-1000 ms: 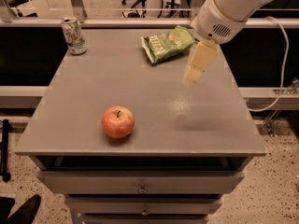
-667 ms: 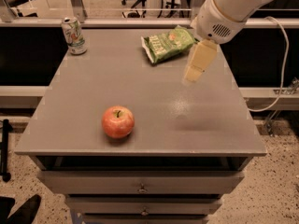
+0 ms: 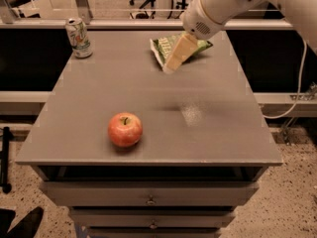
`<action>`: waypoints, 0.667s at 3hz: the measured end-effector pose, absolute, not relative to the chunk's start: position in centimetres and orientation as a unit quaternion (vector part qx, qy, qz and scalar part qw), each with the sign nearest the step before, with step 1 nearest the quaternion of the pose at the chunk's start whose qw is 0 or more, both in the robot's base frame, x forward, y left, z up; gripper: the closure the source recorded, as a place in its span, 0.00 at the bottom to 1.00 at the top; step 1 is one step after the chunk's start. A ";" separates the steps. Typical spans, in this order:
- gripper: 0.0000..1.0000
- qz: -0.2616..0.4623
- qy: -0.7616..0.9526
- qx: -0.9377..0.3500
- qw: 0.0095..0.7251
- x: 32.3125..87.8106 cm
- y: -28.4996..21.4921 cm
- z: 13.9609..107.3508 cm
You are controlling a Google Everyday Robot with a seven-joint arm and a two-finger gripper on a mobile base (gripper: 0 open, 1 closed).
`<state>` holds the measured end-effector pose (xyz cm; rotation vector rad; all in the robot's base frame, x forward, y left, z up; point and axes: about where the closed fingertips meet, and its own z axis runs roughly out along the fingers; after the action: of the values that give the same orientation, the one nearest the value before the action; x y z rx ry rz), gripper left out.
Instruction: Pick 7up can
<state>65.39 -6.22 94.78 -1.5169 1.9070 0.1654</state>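
Note:
The 7up can [image 3: 79, 37], white and green with a silver top, stands upright at the far left corner of the grey table [image 3: 213, 133]. My gripper [image 3: 172, 66] hangs from the white arm above the far middle of the table, in front of the green chip bag. It is well to the right of the can, holds nothing and touches nothing.
A green crinkled chip bag [image 3: 162, 46] lies at the far right, partly hidden behind the gripper. A red apple [image 3: 125, 129] sits near the front left. Drawers run below the table's front edge [image 3: 148, 200]. A cable hangs at the right.
The gripper has moved left and a little farther back, from over the table's right middle to in front of the chip bag. The can, the apple and the bag have not moved.

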 end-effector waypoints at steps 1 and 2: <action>0.00 0.102 0.729 -0.556 0.387 70.7 -1.7 94.1; 0.00 0.153 0.724 -0.516 0.431 75.3 3.0 93.8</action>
<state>75.29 2.98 93.76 -1.2868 1.8052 0.3820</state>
